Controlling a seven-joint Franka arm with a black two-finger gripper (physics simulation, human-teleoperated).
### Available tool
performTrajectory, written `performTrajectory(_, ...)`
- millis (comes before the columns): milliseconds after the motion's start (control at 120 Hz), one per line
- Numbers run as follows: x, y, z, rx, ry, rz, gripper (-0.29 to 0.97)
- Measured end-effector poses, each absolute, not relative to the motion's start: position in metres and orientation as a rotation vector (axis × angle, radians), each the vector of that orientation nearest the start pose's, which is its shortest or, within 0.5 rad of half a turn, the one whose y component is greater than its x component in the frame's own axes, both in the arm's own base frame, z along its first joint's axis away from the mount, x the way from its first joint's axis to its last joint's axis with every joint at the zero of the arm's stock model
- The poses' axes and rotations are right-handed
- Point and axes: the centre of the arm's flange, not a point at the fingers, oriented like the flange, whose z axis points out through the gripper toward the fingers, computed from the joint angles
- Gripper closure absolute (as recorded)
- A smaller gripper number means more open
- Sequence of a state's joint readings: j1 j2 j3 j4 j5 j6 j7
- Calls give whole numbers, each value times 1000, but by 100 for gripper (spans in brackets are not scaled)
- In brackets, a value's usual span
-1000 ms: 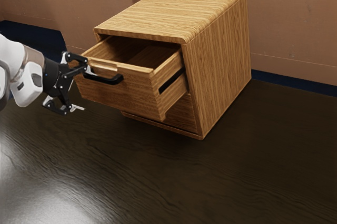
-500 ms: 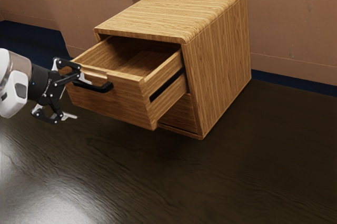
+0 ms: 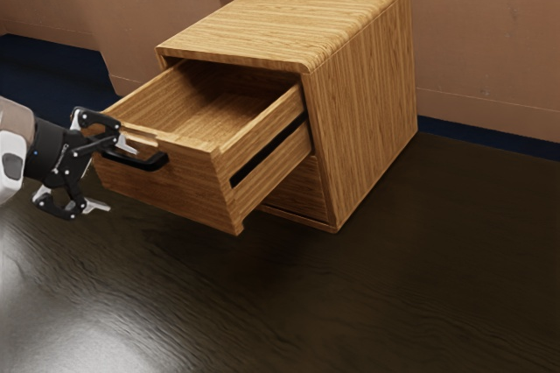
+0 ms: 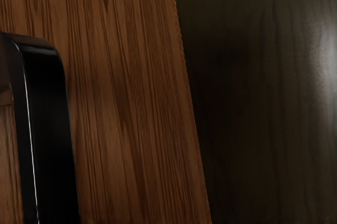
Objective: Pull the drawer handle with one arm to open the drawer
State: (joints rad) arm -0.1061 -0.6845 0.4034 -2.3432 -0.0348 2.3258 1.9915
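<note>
Drawer standing far open, striped light wood, glossy black handle.

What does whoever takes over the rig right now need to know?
Gripper: open, straddling the end of the handle, not clamped on it.
Drawer: top one of the cabinet, pulled well out, with its inside showing.
Done: the drawer looks largely open.
Left: probably a short further pull if full travel is wanted, then back the hand off the handle.
</note>
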Motion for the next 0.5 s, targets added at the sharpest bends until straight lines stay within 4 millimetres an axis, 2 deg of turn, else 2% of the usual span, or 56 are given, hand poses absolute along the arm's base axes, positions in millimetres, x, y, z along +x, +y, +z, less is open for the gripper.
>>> performTrajectory(117, 373, 171, 625, -1774, 1925, -731, 0)
performTrajectory(150, 373, 172, 628, -1771, 1919, -735, 5)
performTrajectory(183, 372, 173, 634, -1764, 1913, -737, 18)
performTrajectory(208, 371, 175, 645, -1751, 1901, -745, 37)
performTrajectory(350, 356, 194, 737, -1741, 1789, -858, 16)
performTrajectory(383, 372, 196, 750, -1785, 1788, -819, 13)
performTrajectory(442, 430, 187, 778, -1896, 1779, -627, 9)
performTrajectory(467, 457, 180, 781, -1963, 1765, -544, 8)
performTrajectory(500, 485, 172, 774, -2066, 1737, -452, 6)
